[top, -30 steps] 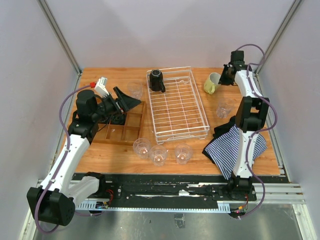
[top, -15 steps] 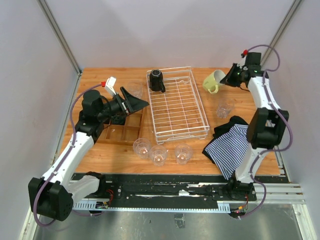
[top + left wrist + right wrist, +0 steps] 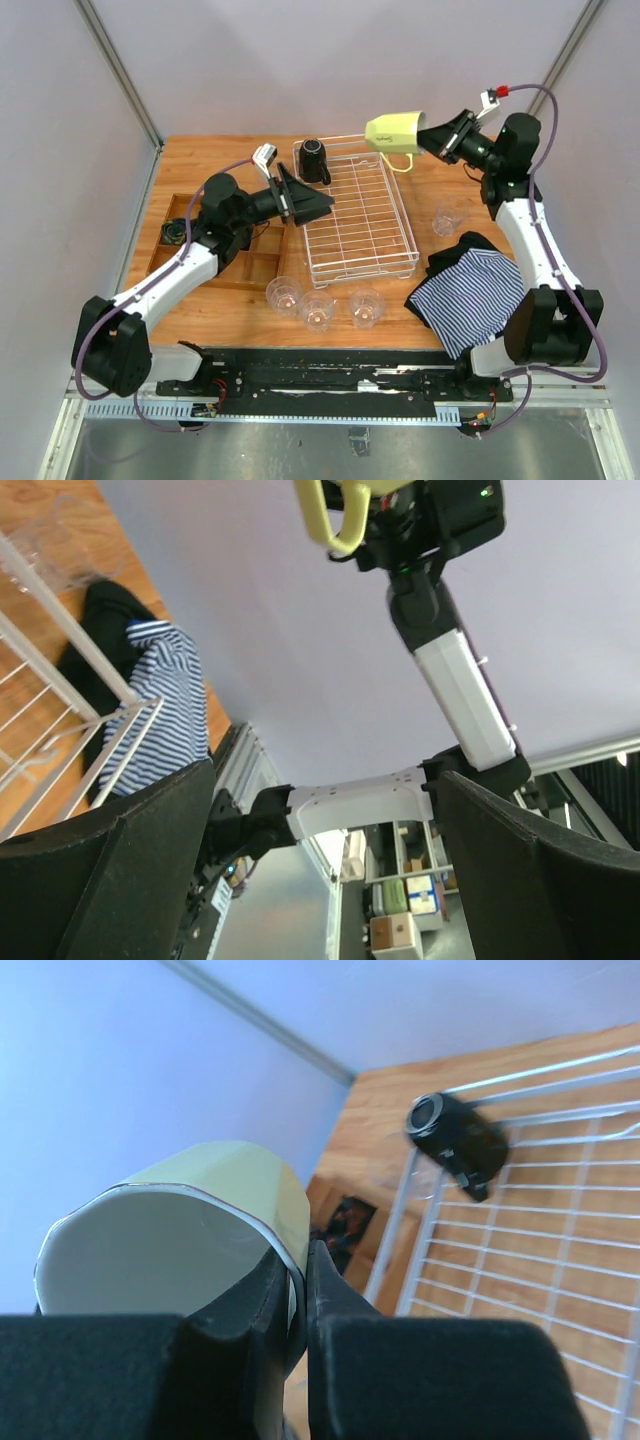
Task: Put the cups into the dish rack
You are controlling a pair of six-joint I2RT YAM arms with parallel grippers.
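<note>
My right gripper [image 3: 428, 137] is shut on the rim of the pale yellow-green mug [image 3: 392, 131], holding it on its side in the air over the far right corner of the white wire dish rack [image 3: 356, 212]. In the right wrist view the mug [image 3: 190, 1230] has its wall pinched between my fingers [image 3: 300, 1290]. A black mug [image 3: 313, 160] lies in the rack's far left corner. My left gripper [image 3: 308, 203] hovers open and empty over the rack's left edge. Three clear tumblers [image 3: 318, 310] stand in front of the rack, and another [image 3: 447, 218] stands to its right.
A brown wooden compartment tray [image 3: 245, 268] lies left of the rack, with a small black round object [image 3: 175, 232] at its far left. A striped cloth [image 3: 470, 292] over a dark one lies at the near right. The left wrist view shows the rack's wires [image 3: 60, 650] and the cloth [image 3: 150, 680].
My right gripper has lifted the yellow-green mug off the table and carried it up and left, over the rack's far right corner. My left gripper has swung right from the tray to the rack's left edge.
</note>
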